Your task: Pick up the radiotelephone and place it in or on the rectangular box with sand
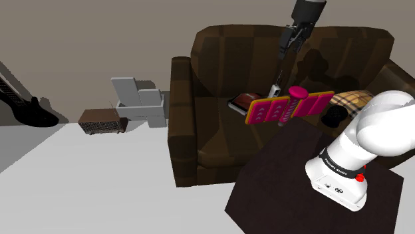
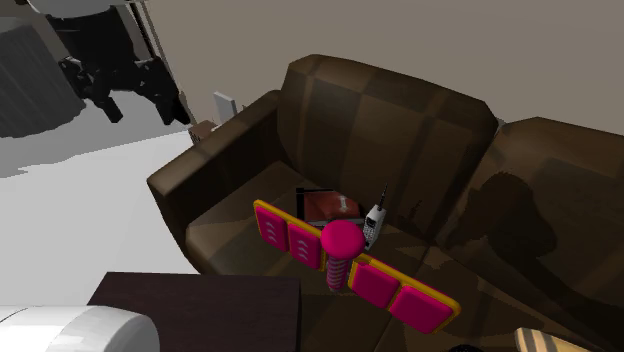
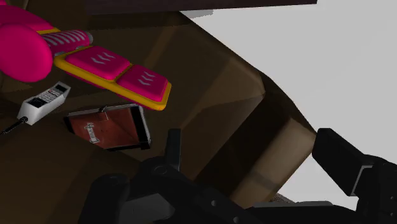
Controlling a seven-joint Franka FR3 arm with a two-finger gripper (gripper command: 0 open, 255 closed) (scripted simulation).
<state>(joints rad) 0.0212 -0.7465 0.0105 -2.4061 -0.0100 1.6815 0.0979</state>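
Room: a brown sofa (image 1: 199, 119) stands against a plain wall on a pale floor. In the shoulder view a grey armchair (image 1: 139, 100) sits at its 9 o'clock.
Radiotelephone: the white radiotelephone (image 1: 275, 90) lies on the sofa seat, untouched, with a pink and yellow toy (image 1: 289, 106) just beside it at 5 o'clock.
Box: the rectangular box (image 1: 244, 102), reddish brown inside a dark rim, sits on the same cushion, close to the radiotelephone at its 9 o'clock.
Claw: the claw (image 1: 290, 45) hangs in the air at 12 o'clock from the radiotelephone, well apart from it. Its fingers are spread and grasp nothing.
Progress: as I judge it, nothing is done yet.
Left to do: come down on the radiotelephone, clench, lift, make the short carry toward 9 o'clock, and let go over the box.
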